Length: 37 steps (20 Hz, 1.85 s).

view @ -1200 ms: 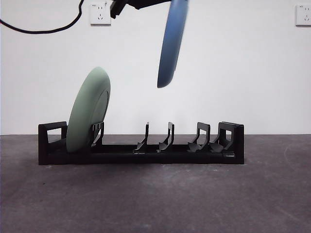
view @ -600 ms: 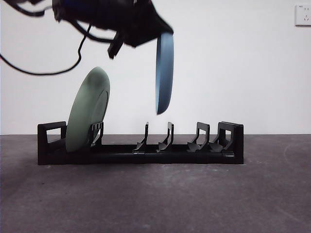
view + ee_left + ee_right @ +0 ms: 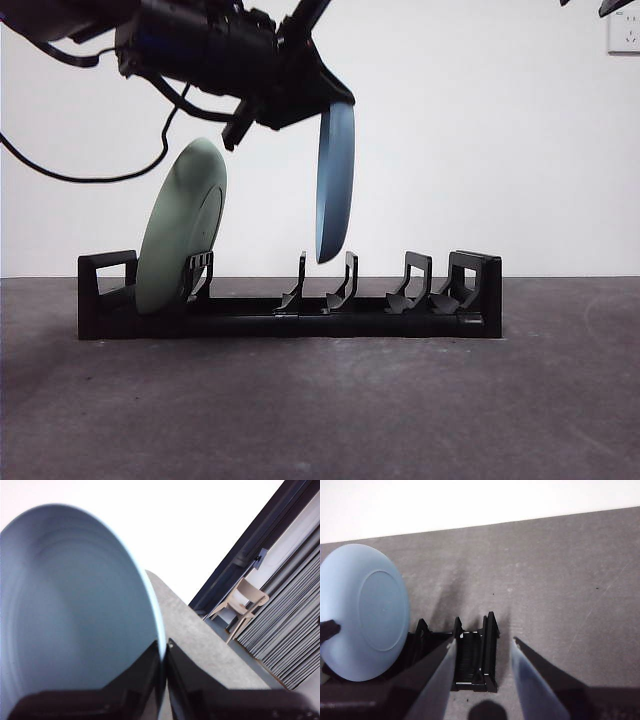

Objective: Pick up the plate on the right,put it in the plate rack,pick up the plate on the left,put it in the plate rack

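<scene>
On the worktop [image 3: 320, 400] stands the plate rack [image 3: 290, 300], a green plate [image 3: 180, 230] at one end. Above its middle slots, the left claw [image 3: 164, 652] grips the blue plate [image 3: 335, 185]; next it must lower straight. The right claw [image 3: 482, 652] waits open, above the rack's end.

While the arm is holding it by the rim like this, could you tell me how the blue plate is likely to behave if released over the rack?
The blue plate looks rigid: it hangs edge-down from the left gripper without sagging. Its smooth surface may slip in that narrow rim pinch. Being round, it could roll or tip unless its edge seats between the plate rack dividers, as the green plate does.
</scene>
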Each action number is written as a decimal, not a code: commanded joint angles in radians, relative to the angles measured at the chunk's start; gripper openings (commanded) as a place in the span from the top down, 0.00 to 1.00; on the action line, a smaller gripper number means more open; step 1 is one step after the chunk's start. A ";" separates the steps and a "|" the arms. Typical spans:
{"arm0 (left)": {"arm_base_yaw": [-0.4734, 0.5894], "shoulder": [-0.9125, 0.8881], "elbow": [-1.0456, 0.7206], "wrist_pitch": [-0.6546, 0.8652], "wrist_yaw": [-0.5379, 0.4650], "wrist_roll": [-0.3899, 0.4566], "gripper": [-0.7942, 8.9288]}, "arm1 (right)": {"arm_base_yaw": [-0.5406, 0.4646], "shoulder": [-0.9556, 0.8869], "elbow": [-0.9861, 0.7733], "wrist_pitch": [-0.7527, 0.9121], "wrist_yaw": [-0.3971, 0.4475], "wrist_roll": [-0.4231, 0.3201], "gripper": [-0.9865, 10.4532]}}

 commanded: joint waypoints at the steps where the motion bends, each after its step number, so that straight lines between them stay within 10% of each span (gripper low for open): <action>1: 0.001 0.035 -0.004 0.012 0.001 0.020 0.93 | 0.000 0.011 -0.001 0.006 0.002 -0.008 0.75; 19: -0.006 0.076 -0.004 -0.111 -0.029 0.109 0.91 | 0.000 0.018 0.000 0.007 0.000 -0.008 0.75; 25: -0.010 0.076 -0.004 -0.127 0.000 0.114 0.62 | 0.001 0.018 0.000 -0.004 -0.009 -0.008 0.75; 30: -0.021 0.060 -0.004 -0.129 0.108 0.165 0.60 | 0.001 0.018 0.000 -0.044 -0.108 -0.029 0.75; 34: -0.051 -0.009 -0.004 -0.165 0.135 0.240 0.60 | 0.001 0.018 0.000 -0.090 -0.159 -0.070 0.75; 37: -0.097 -0.174 -0.004 -0.349 0.063 0.448 0.60 | 0.002 0.018 0.000 -0.140 -0.159 -0.110 0.75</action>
